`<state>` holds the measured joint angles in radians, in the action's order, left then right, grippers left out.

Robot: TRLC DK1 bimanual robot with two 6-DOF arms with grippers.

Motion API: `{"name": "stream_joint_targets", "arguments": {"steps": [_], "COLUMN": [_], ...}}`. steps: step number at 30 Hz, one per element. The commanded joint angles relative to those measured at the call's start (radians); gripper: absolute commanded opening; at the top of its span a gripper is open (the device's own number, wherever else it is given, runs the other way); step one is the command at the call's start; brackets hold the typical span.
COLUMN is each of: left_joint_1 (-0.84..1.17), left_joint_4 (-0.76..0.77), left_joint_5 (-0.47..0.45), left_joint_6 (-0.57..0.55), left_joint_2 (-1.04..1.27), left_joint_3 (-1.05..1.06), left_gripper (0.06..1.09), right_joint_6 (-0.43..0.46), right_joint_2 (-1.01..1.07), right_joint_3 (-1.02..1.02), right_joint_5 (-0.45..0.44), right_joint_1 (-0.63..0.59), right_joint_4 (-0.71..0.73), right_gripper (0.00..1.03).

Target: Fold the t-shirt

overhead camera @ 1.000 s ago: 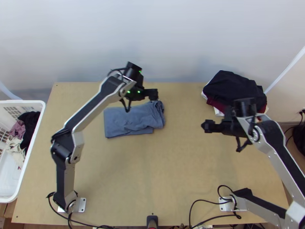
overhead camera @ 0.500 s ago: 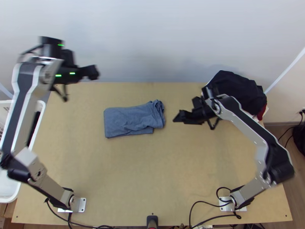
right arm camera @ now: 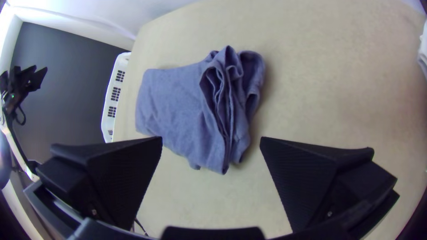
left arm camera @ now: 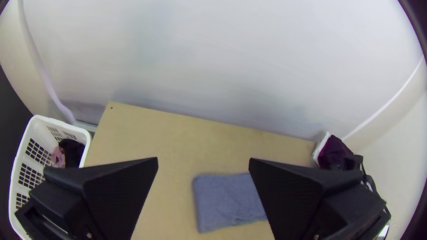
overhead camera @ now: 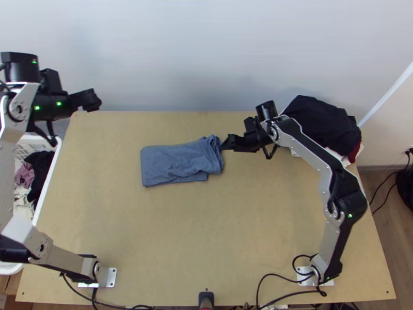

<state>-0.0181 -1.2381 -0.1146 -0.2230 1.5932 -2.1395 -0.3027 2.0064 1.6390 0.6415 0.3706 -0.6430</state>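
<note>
The wooden counter (overhead camera: 206, 232) stands before a pale wall (overhead camera: 206, 51), with a white clothes basket (overhead camera: 48, 181) at its left and a dark clothes pile (overhead camera: 320, 121) far right. The blue t-shirt (overhead camera: 178, 160) lies folded, right end rumpled. Both pincers gape wide: left pincer (overhead camera: 93, 99) near the far left corner, right pincer (overhead camera: 226, 143) beside the rumpled end.

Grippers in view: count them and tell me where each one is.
2. In the top view, the left gripper is up by the far left corner of the table; the right gripper is by the bunched right end of the blue T-shirt.
</note>
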Motion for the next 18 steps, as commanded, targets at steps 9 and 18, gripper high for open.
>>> {"name": "stream_joint_targets", "arguments": {"steps": [9, 18], "left_joint_1": [-0.109, -0.166], "left_joint_4": [-0.052, -0.060], "left_joint_5": [0.001, 0.001], "left_joint_6": [0.054, 0.083], "left_joint_2": [-0.072, -0.082], "left_joint_3": [-0.016, -0.020], "left_gripper": [1.05, 1.05], "right_joint_6": [-0.018, -0.016], "right_joint_2": [0.176, 0.250], "right_joint_3": [0.113, 0.173], "right_joint_5": [0.006, -0.029], "right_joint_1": [0.074, 0.085], "right_joint_4": [-0.006, -0.007], "right_gripper": [0.99, 0.99]}}
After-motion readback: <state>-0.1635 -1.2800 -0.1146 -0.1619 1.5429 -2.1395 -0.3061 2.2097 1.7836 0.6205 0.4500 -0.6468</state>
